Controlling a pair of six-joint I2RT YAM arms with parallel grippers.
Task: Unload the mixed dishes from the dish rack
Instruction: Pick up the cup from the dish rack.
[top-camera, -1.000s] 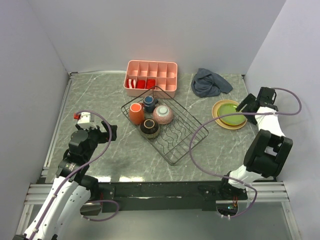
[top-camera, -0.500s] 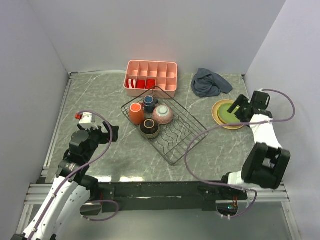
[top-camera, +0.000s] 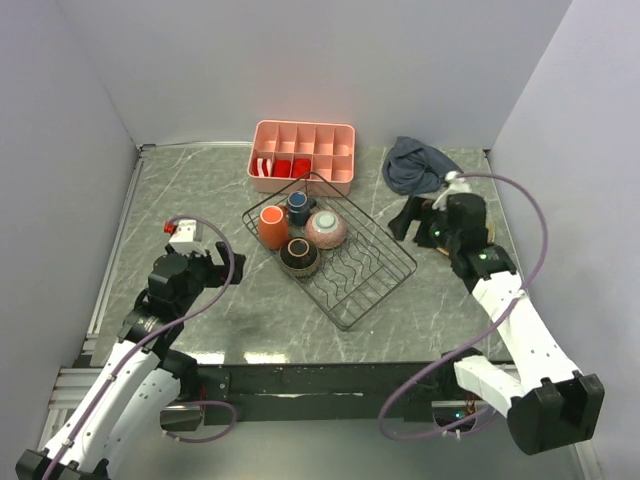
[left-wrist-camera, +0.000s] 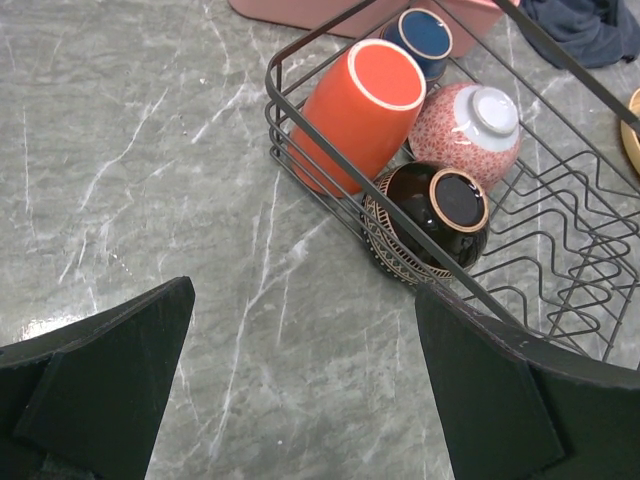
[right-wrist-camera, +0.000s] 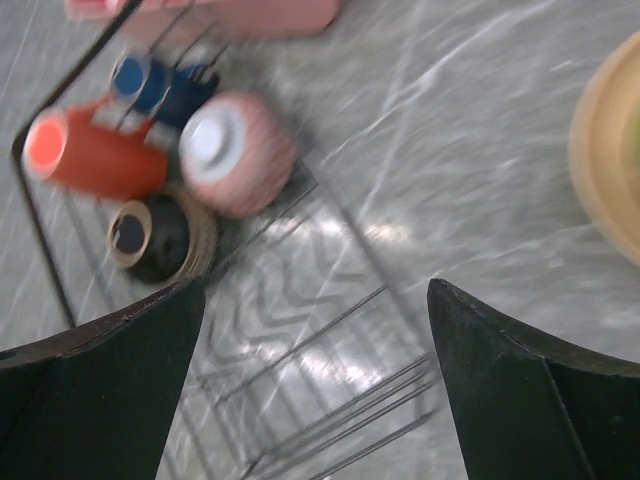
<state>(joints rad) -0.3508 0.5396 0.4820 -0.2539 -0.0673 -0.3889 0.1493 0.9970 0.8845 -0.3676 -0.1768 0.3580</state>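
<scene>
We see the right gripper (top-camera: 412, 222) spread wide and empty, arm stretched forward, hovering at 2 o'clock of the dish rack (top-camera: 345, 262), likely lining up on the pinkish speckled bowl (right-wrist-camera: 235, 150); tan plate (right-wrist-camera: 612, 150) lies off the rack. Our left gripper (left-wrist-camera: 300, 400) is spread too, elbow bent, at 9 o'clock, facing the orange mug (left-wrist-camera: 355, 110) and the upturned dark-brown bowl (left-wrist-camera: 430, 220) in the rack's 11 o'clock corner

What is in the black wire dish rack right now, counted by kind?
Mugs and cups: 2 (tall orange mug standing on end, small dark-blue cup)
Bowls: 2 (pinkish speckled bowl, dark-brown bowl, both bottom-up)
Total: 4 items in the black wire dish rack
</scene>
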